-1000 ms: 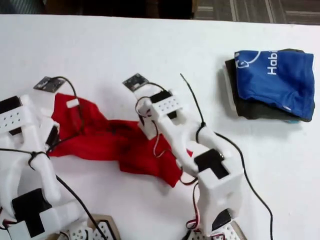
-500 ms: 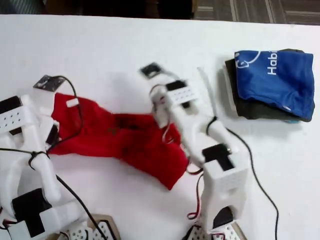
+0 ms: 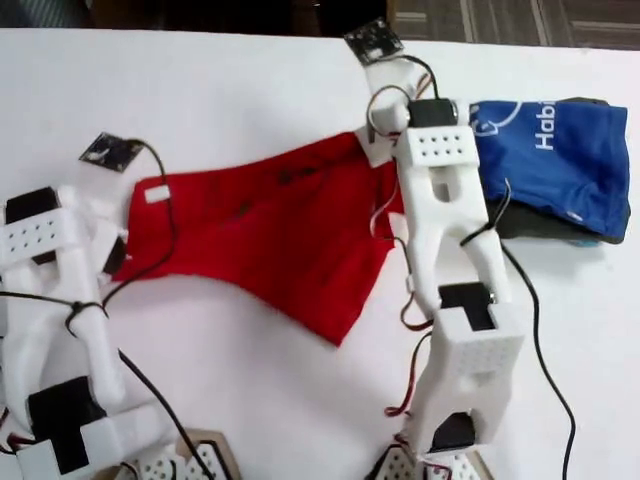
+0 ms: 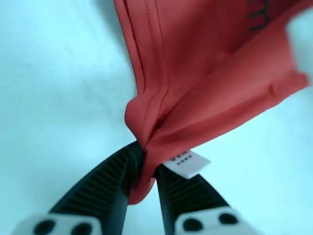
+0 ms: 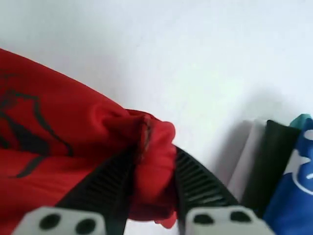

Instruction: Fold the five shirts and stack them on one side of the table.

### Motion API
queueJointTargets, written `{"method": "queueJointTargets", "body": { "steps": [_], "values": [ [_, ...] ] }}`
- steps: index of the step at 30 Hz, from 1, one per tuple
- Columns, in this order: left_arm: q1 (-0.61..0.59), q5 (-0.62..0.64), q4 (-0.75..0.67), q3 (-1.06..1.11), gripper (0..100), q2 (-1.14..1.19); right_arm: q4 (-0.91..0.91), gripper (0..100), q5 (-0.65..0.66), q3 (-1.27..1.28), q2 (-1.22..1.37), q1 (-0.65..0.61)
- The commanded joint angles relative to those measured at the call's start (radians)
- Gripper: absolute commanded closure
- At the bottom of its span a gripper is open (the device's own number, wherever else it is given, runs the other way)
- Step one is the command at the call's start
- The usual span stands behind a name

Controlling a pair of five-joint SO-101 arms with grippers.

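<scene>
High view, right of centre: right arm (image 3: 440, 200) covers the right corner of red shirt (image 3: 270, 220) and the left edge of dark shirts (image 3: 540, 225). These lie mostly hidden under blue shirt (image 3: 550, 160); count unclear. Both wrist views: red shirt cut by frame edges.

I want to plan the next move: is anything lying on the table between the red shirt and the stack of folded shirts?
No loose thing lies between them. The red shirt is held by the left hand and the right hand; only the right arm itself stands beside the stack.
</scene>
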Motion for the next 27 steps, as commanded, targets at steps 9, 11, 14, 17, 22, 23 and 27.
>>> {"method": "queueJointTargets", "body": {
  "steps": [9,11,14,17,22,23,27],
  "values": [
    [0.014,0.081,-0.057,-0.002,97,-0.018,0.338,75.7,0.008,-0.199,-0.096,0.033],
    [0.014,0.081,-0.054,-0.002,97,-0.018,0.384,75.7,0.008,-0.204,-0.119,0.03],
    [0.014,0.081,-0.052,-0.001,97,-0.018,0.458,75.7,0.009,-0.198,-0.162,0.004],
    [0.014,0.081,-0.06,0.024,97,-0.018,0.55,75.8,0.008,-0.196,-0.197,-0.056],
    [0.038,0.157,-0.14,0.116,97,-0.026,0.57,75.8,0.006,-0.055,-0.283,-0.173],
    [0.043,0.161,-0.152,0.131,97,-0.026,0.565,75.8,0.006,0.0,-0.311,-0.197],
    [0.052,0.163,-0.19,0.177,97,-0.026,0.487,75.8,0.006,0.255,-0.42,-0.248]
  ]
}}
